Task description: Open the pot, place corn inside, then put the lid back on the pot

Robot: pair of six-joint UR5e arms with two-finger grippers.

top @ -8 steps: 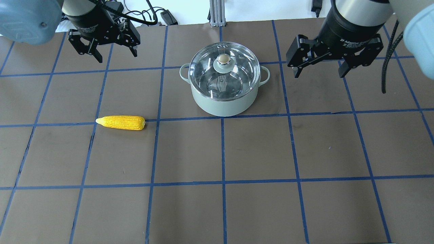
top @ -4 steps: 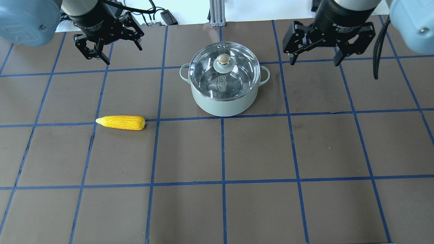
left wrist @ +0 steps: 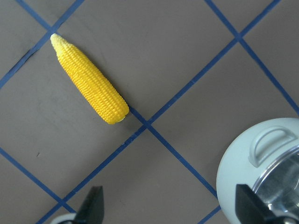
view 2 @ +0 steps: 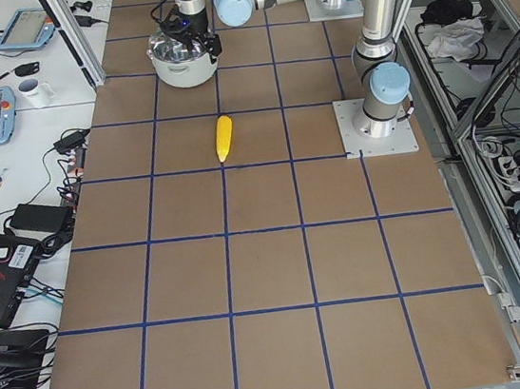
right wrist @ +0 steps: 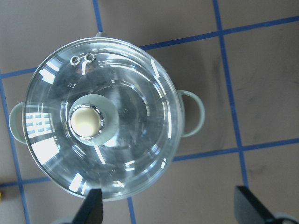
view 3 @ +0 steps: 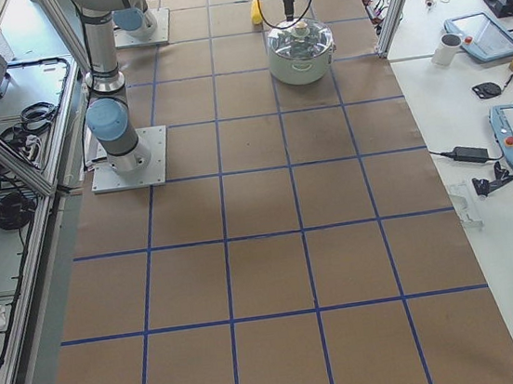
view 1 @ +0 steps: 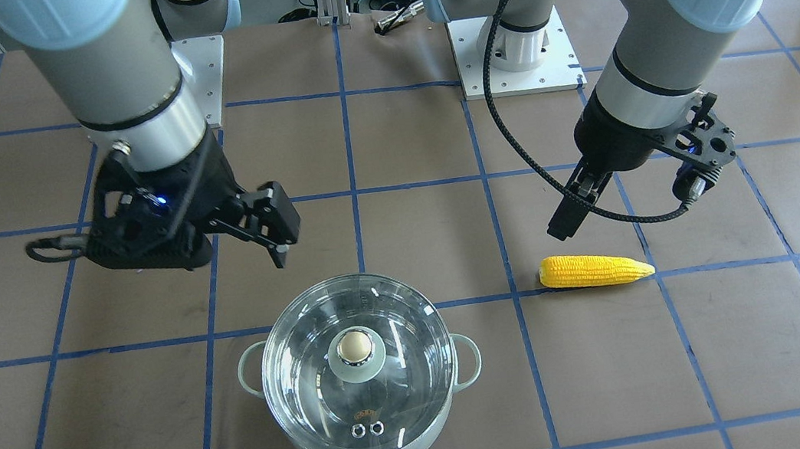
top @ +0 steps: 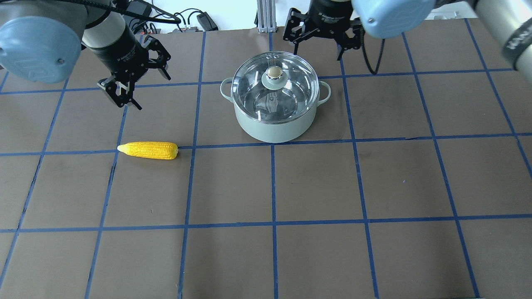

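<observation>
On the left, raised above the brown table (top: 316, 182) with its blue tape grid: left gripper (left wrist: 169, 207), fingers spread wide, holding nothing, touching nothing. Below it, ahead of the fingers in the left wrist view: bright yellow tapered corn cob (top: 148, 150), lying flat on the table just beside a grid crossing, pale tip toward the overhead view's left, apart from both grippers. In the middle: round pale mint-green pot (top: 272, 126) with two loop side handles, upright on the table, well apart from the corn cob. Seated on its rim and closing it: clear domed glass lid (top: 286, 97), beige round knob (top: 274, 73) at the centre. On the right, raised near the pot: right gripper (top: 319, 47), fingers likewise spread wide, empty, clear of lid and knob.
</observation>
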